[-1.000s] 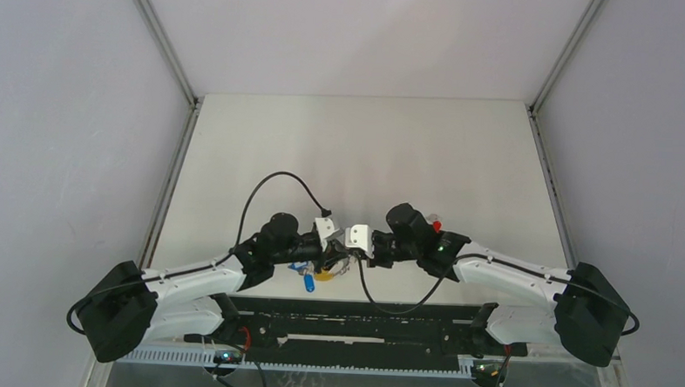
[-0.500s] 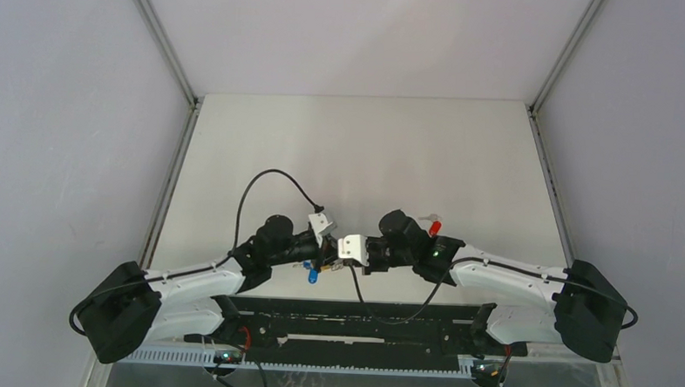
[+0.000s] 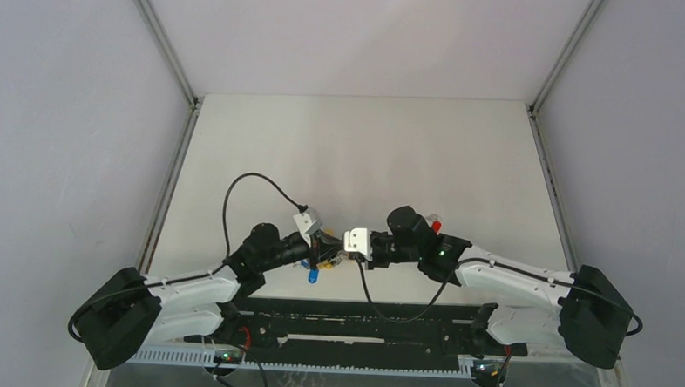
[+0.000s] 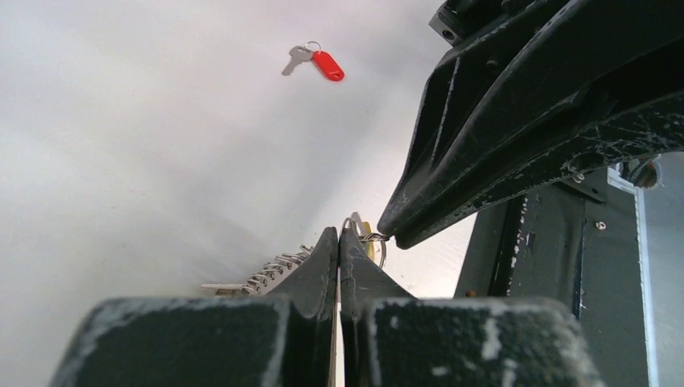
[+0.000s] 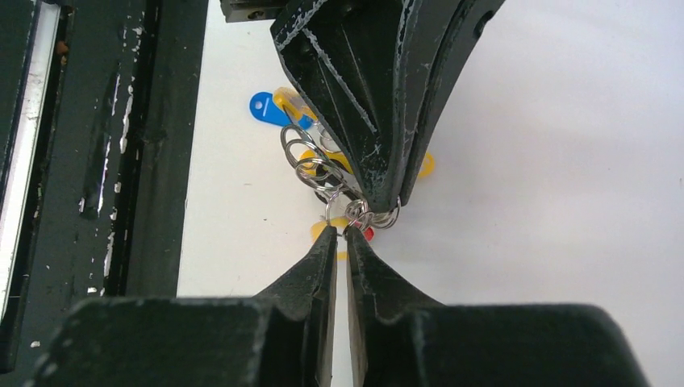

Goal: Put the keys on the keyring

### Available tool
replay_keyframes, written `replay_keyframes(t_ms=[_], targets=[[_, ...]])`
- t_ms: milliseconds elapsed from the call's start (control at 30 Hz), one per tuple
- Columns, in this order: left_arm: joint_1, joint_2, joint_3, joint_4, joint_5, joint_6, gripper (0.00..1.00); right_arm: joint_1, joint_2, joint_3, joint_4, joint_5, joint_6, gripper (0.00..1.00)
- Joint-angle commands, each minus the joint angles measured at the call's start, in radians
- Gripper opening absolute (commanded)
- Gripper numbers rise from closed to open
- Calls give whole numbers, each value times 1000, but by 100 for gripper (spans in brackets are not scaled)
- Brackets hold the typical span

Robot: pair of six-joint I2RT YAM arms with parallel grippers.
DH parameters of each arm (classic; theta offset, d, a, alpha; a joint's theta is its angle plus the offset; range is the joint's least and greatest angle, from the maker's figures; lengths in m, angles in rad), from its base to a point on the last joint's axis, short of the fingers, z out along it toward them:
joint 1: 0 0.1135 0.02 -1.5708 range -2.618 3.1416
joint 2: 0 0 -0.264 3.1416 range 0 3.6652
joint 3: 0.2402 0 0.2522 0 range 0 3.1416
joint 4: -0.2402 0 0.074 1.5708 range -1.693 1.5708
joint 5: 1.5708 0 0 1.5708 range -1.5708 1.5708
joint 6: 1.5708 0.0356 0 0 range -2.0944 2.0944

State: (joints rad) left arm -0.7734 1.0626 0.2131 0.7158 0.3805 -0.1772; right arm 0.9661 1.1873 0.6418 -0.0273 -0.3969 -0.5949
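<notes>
The keyring [image 5: 379, 216] hangs above the table between both grippers, just ahead of the arm bases. Blue [image 5: 266, 109] and yellow [image 5: 423, 165] key heads and small wire rings [image 5: 310, 161] dangle from it. My left gripper [image 4: 339, 234] is shut on the ring, whose wire shows just past its tips [image 4: 369, 239]. My right gripper [image 5: 347, 232] meets it tip to tip, its jaws parted by a thin slit at the ring's wire. In the top view the bunch [image 3: 315, 274] hangs under the two grippers. One of the keys, red-headed [image 4: 326, 64] [image 3: 436, 225], lies loose on the table behind the right wrist.
The black rail [image 3: 350, 333] runs along the near edge just behind the grippers, and it also fills the left side of the right wrist view [image 5: 97, 161]. The left arm's cable [image 3: 234, 197] loops up over the table. Metal frame posts [image 3: 167, 46] edge the white table.
The left arm has turned its gripper a little at the keyring, and the right gripper has barely moved. The right jaws, pressed together before, now show a thin gap.
</notes>
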Motion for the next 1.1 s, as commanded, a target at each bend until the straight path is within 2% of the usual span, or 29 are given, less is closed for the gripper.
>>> replay_keyframes(t_ms=[0, 233, 567, 800, 1067], targets=[[12, -37, -35, 172, -65, -35, 0, -16, -36, -3, 29, -77, 31, 9], [14, -57, -70, 240, -34, -24, 0, -86, -72, -3, 46, -163, 71, 9], [14, -83, -83, 254, -4, 0, 0, -237, -72, -4, 190, -346, 173, 15], [14, -79, -81, 261, 6, 4, 0, -254, 30, 15, 292, -439, 220, 17], [15, -67, -81, 281, 16, 0, 0, -254, 90, 22, 320, -480, 228, 17]])
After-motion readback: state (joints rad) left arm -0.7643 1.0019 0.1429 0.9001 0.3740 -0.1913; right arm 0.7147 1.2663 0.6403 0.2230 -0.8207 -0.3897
